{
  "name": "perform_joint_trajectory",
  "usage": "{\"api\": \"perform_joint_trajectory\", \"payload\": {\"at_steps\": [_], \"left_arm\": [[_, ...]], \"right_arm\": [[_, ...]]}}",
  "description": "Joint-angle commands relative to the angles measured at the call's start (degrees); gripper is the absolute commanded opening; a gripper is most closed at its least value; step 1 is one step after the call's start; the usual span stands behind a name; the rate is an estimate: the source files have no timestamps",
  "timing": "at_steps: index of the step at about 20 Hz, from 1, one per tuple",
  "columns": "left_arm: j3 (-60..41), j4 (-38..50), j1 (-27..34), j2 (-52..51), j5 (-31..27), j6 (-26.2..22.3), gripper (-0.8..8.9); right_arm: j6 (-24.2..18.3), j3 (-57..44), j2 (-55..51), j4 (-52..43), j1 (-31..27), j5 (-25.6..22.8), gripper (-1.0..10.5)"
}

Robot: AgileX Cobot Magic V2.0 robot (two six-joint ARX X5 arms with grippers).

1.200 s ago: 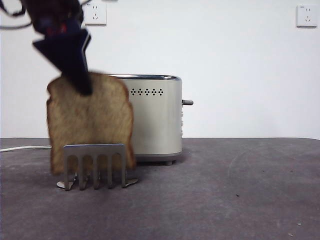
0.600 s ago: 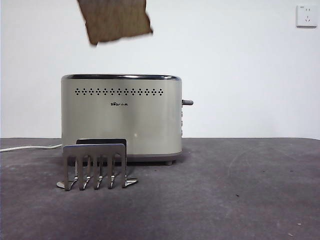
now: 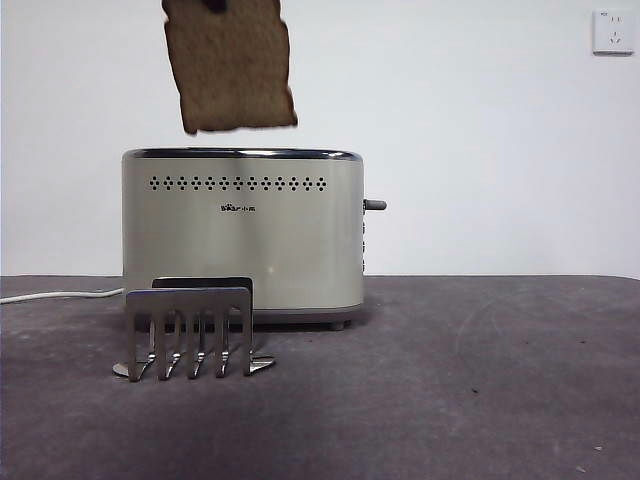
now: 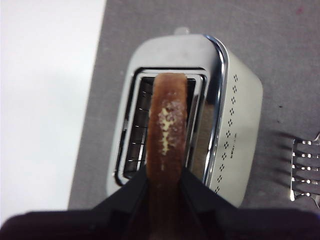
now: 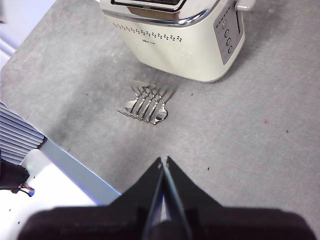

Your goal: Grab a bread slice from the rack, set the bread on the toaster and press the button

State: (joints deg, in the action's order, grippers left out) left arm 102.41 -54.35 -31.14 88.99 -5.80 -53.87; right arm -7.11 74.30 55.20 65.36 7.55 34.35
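Observation:
The slice of bread (image 3: 232,65) hangs in the air just above the toaster (image 3: 243,232), its lower edge a little over the chrome rim. In the left wrist view my left gripper (image 4: 165,182) is shut on the bread (image 4: 167,130), held edge-on right over the toaster's slots (image 4: 137,125). The steel rack (image 3: 190,330) stands empty in front of the toaster; it also shows in the right wrist view (image 5: 146,106). The button (image 3: 374,205) sticks out of the toaster's right end. My right gripper (image 5: 163,162) is shut and empty, high above the table.
A white cord (image 3: 50,296) runs left from the toaster. Wall sockets (image 3: 612,32) are on the back wall. The table's near edge and a white surface (image 5: 60,190) show in the right wrist view.
The bread was lifted out of the rack and carried up over the toaster. Since half a second ago it has come lower and hangs straighter.

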Motion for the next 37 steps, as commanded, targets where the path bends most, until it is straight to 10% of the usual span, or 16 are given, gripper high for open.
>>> {"api": "perform_joint_trajectory", "payload": {"at_steps": [1, 14, 18, 28, 37], "left_arm": [[-0.2, 0.7, 1.0, 2.6, 1.1, -0.6, -0.09], [-0.2, 2.1, 5.7, 12.7, 10.4, 1.9, 0.11], [-0.2, 7.0, 6.0, 13.7, 10.2, 6.8, 5.03], [0.1, 7.2, 6.1, 10.0, 8.3, 16.2, 5.03], [0.1, -0.5, 6.0, -6.4, 9.2, 34.2, 5.03]], "right_arm": [[-0.5, 0.1, -0.1, -0.1, 0.2, 0.0, -0.1], [-0.5, 0.1, 1.6, -0.3, 0.1, -0.2, -0.1], [-1.2, 0.1, 3.4, -3.1, 0.1, -0.2, -0.1], [6.1, 0.1, 18.3, -27.8, 1.2, 0.3, -0.1], [20.4, 0.1, 41.5, -59.3, 5.2, 0.3, -0.1]]}}
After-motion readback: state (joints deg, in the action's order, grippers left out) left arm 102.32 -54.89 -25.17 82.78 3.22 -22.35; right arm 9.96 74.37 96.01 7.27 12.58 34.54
